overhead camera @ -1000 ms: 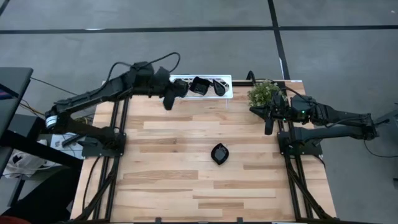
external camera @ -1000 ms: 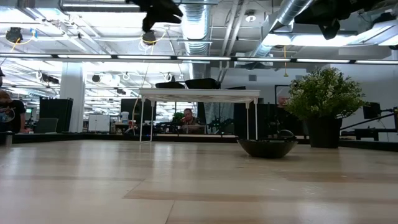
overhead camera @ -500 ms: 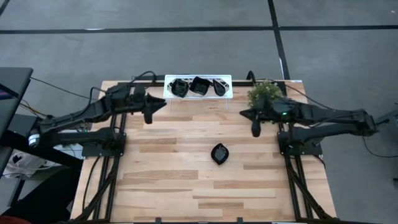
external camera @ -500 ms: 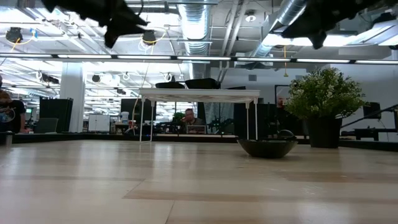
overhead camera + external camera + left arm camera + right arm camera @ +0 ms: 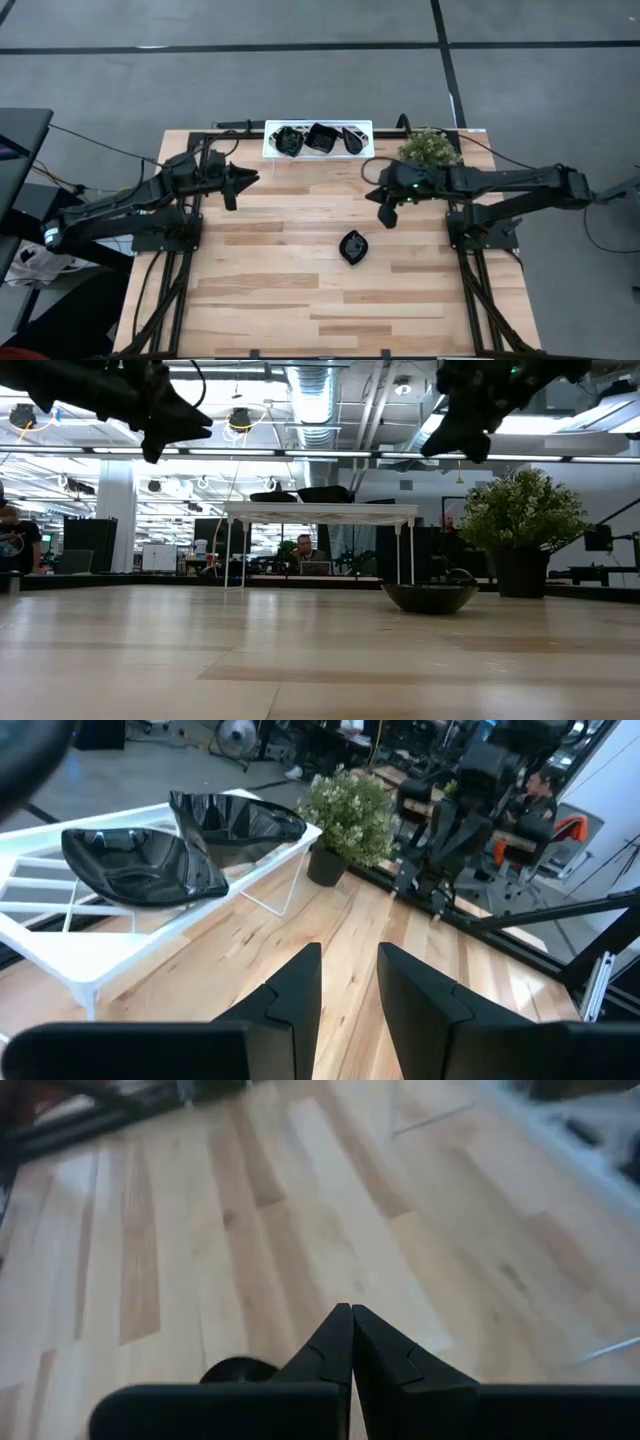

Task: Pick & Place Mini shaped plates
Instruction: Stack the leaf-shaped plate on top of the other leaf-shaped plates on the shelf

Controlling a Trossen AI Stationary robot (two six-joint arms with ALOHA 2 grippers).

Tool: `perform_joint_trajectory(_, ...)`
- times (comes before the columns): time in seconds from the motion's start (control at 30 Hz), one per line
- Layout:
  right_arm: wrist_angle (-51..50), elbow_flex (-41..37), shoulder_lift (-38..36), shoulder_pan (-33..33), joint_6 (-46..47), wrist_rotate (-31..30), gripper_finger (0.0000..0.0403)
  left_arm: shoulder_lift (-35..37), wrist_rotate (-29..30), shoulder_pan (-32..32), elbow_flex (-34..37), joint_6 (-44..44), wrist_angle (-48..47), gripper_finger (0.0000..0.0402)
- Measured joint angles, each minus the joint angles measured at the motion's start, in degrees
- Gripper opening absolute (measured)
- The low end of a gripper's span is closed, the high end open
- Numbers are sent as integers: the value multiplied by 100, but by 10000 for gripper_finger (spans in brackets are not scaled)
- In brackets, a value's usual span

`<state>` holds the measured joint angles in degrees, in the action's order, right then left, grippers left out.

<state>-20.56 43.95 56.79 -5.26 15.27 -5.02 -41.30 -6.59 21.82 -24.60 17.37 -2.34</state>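
Note:
One mini shaped plate [image 5: 352, 246], black and glossy, rests on its underside on the wooden table [image 5: 300, 300], right of the middle; the low view shows this plate [image 5: 430, 597] as a shallow bowl shape. Three more black plates [image 5: 318, 138] lie in the white lattice tray [image 5: 368, 150] at the far edge, two of them [image 5: 140, 865] close ahead in the left wrist view. My left gripper [image 5: 252, 178] hangs open and empty above the table's far left. My right gripper [image 5: 369, 195] hangs shut and empty above the table, beyond the lone plate [image 5: 238, 1372].
A small potted plant [image 5: 428, 148] stands at the far right, next to the tray. The tray stands on thin white wire legs [image 5: 268, 898]. Black frame rails [image 5: 190, 250] run along the table's left and right sides. Bare wood fills the near half.
My left gripper has drawn back from above the tray toward the table's left and near edges and has sunk, staying open. My right gripper has gone from beside the plant toward the table's middle, tipping further down, still shut. The plates have not moved.

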Motion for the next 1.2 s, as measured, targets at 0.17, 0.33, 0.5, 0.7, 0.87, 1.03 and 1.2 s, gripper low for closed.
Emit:
perform_joint_trajectory(0.17,-105,263,644,44,-17,350,0,263,0,0,219,20,69,102)
perform_joint_trajectory(0.33,-477,494,1308,213,12,374,5,337,-3,0,267,94,87,101)
perform_joint_trajectory(0.5,-790,620,1825,331,419,402,26,337,-2,0,267,96,112,102)
perform_joint_trajectory(0.7,-960,635,2051,341,695,921,64,337,-4,1,267,96,123,102)
perform_joint_trajectory(0.87,-1053,637,2040,343,975,972,87,335,-4,2,267,96,133,102)
perform_joint_trajectory(1.03,-1091,637,2038,450,1320,973,102,335,-5,2,267,94,135,102)
perform_joint_trajectory(1.2,-1093,637,2038,620,1377,969,110,333,-6,0,267,67,150,102)
